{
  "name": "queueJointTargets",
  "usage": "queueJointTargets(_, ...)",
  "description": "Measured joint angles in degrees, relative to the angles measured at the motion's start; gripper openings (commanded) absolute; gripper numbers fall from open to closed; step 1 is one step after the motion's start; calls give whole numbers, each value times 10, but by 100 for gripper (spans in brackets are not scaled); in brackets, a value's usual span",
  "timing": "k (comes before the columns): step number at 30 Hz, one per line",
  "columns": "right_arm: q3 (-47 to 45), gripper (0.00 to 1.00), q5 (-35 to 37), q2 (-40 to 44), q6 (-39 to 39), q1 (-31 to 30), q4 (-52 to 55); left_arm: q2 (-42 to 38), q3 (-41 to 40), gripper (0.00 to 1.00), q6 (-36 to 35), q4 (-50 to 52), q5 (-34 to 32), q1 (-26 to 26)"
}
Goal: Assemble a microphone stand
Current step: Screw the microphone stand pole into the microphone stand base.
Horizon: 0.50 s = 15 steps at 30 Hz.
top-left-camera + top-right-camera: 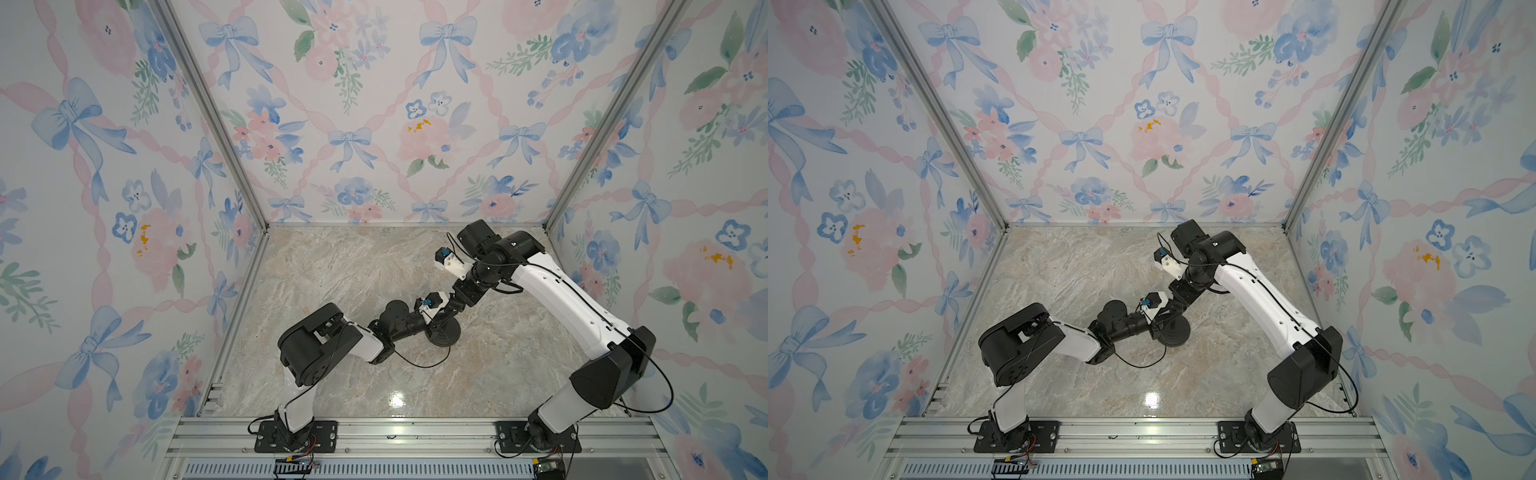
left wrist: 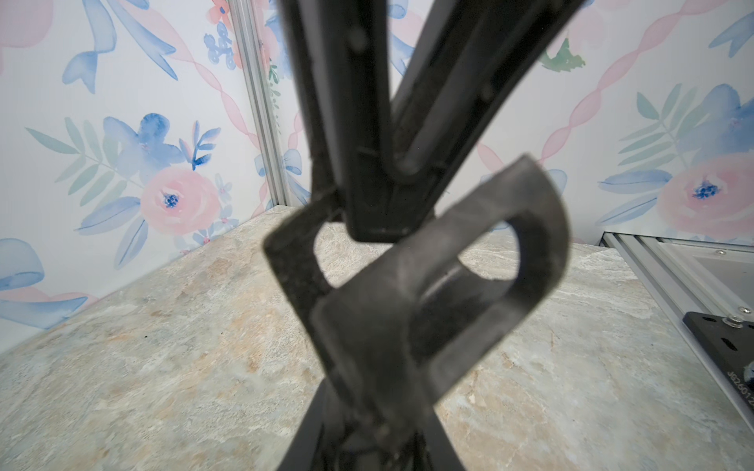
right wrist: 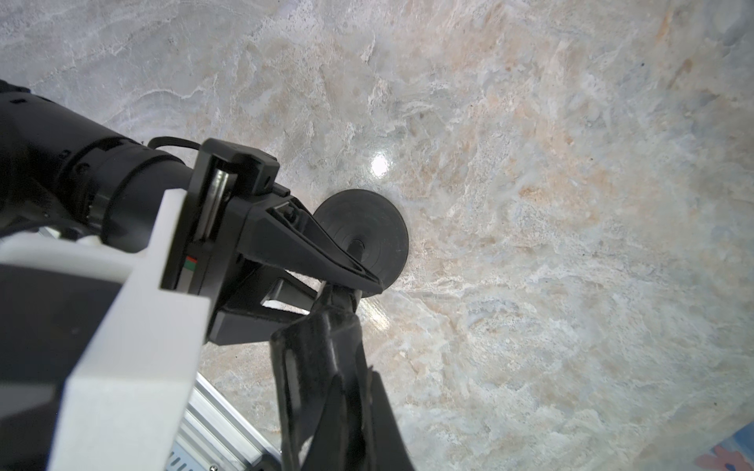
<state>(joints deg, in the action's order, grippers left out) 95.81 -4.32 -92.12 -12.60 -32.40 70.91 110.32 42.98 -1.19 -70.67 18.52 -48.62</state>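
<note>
The microphone stand's round black base (image 1: 446,334) (image 1: 1177,332) (image 3: 371,228) lies flat on the marble floor. Its thin rod (image 3: 357,247) stands with its lower end at the disc's centre. In the left wrist view the clip-like head (image 2: 469,265) fills the middle, blurred. My left gripper (image 3: 347,287) (image 2: 367,440) is shut on the rod just under the head. My right gripper (image 2: 379,228) (image 3: 340,301) reaches down from above with its fingers together. Its tips sit at the clip's prongs; I cannot tell whether they pinch it.
The marble floor (image 1: 332,270) is walled by flowered panels on three sides. An aluminium rail (image 1: 415,432) with both arm mounts runs along the front. A loose black cable (image 1: 419,363) hangs under my left wrist, close to the base.
</note>
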Motion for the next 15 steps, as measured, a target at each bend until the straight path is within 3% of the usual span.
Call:
queueJointTargets(4,-50,2,8,39,79,-7,-45,0,0,35,0,0,-1,0)
queueJointTargets(15,-84,2,21,63,323,-18,-91,0,0,44,2,17,-35,3)
